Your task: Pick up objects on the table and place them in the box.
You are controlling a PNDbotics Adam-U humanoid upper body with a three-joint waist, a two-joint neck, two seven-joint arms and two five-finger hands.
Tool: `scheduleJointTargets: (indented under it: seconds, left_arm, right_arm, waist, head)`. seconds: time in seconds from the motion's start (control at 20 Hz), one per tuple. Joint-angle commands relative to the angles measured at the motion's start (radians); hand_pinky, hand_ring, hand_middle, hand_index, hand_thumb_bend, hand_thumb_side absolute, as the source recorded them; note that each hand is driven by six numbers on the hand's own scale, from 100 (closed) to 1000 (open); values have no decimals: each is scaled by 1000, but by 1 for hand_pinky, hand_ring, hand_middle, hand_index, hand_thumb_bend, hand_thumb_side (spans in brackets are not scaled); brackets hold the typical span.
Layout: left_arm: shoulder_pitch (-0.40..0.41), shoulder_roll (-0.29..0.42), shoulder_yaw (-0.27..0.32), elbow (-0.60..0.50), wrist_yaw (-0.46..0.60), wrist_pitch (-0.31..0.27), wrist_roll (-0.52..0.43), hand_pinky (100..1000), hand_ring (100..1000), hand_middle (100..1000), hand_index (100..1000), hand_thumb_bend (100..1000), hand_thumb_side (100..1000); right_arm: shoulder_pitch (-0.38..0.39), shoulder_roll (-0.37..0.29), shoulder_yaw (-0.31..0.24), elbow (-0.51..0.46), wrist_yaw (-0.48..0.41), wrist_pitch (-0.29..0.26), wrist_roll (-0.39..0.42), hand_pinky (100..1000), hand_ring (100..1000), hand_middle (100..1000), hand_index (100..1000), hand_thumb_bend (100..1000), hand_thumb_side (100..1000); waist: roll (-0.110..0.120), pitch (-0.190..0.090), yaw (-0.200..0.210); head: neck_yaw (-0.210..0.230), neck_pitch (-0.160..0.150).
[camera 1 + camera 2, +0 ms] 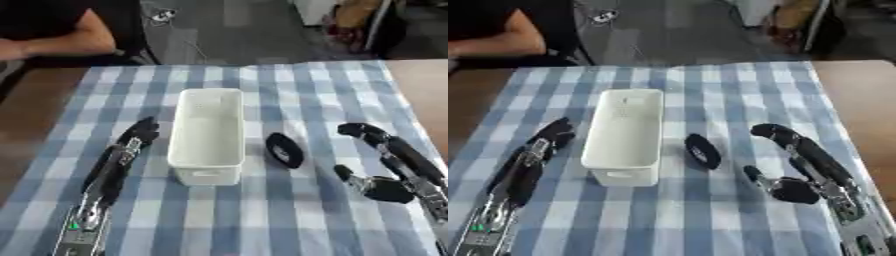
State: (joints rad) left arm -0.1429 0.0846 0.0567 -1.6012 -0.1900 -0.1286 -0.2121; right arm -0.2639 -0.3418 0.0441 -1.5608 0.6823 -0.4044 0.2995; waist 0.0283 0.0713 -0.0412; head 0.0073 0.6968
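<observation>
A white rectangular box (206, 135) stands lengthwise in the middle of the blue-checked cloth; I see nothing inside it. Just right of it lies a black ring-shaped object (284, 150), on the cloth. My right hand (385, 165) is held open above the cloth to the right of the black ring, fingers stretched toward the far side and thumb pointing at the ring, a short gap from it. My left hand (136, 136) is held open above the cloth just left of the box, fingers pointing away from me.
The blue and white checked cloth (289, 90) covers a brown table (420, 85), bare at both sides. A person's arm (61, 42) rests at the far left edge, away from the objects.
</observation>
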Motion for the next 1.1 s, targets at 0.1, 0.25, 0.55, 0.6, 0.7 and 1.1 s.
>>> scheduleJointTargets:
  seconds: [0.1, 0.25, 0.55, 0.6, 0.7, 1.1]
  left_arm:
    - [-8, 15, -2, -9, -3, -1, -5, 933, 877, 1000, 868, 100, 1000]
    - [-7, 17, -4, -8, -4, -1, -7, 933, 877, 1000, 868, 100, 1000]
    - [-5, 20, -8, -3, -6, -3, -11, 934, 877, 1000, 868, 100, 1000]
    - [-5, 20, -9, -3, -6, -3, -12, 934, 877, 1000, 868, 100, 1000]
    - [-6, 20, -9, -1, -6, -4, -13, 934, 877, 1000, 868, 100, 1000]
    - [-5, 19, -10, 3, -7, -4, -15, 935, 878, 1000, 868, 100, 1000]
  right_arm:
    - [-28, -22, 7, 4, 2, -9, -6, 1000, 952, 881, 916, 350, 695]
    - [-49, -50, 26, 24, -8, -20, -4, 1000, 948, 878, 919, 346, 702]
    - [-104, -115, 82, 90, -19, -62, 4, 1000, 940, 872, 926, 338, 710]
    - [-113, -120, 89, 101, -19, -69, 5, 1000, 940, 872, 926, 337, 710]
    - [-127, -122, 99, 121, -17, -78, 6, 1000, 939, 873, 926, 334, 712]
    - [-181, -104, 113, 191, -4, -93, 6, 1000, 933, 870, 922, 319, 713]
  waist:
    - [-5, -10, 2]
    - [-7, -11, 3]
    - [-10, -13, 6]
    - [-10, -13, 7]
    - [-10, -12, 8]
    - [-10, -14, 10]
  head:
    - [-4, -10]
    - [-3, -9]
    - [1, -7]
    - [1, -7]
    - [1, -7]
    - [-1, -7]
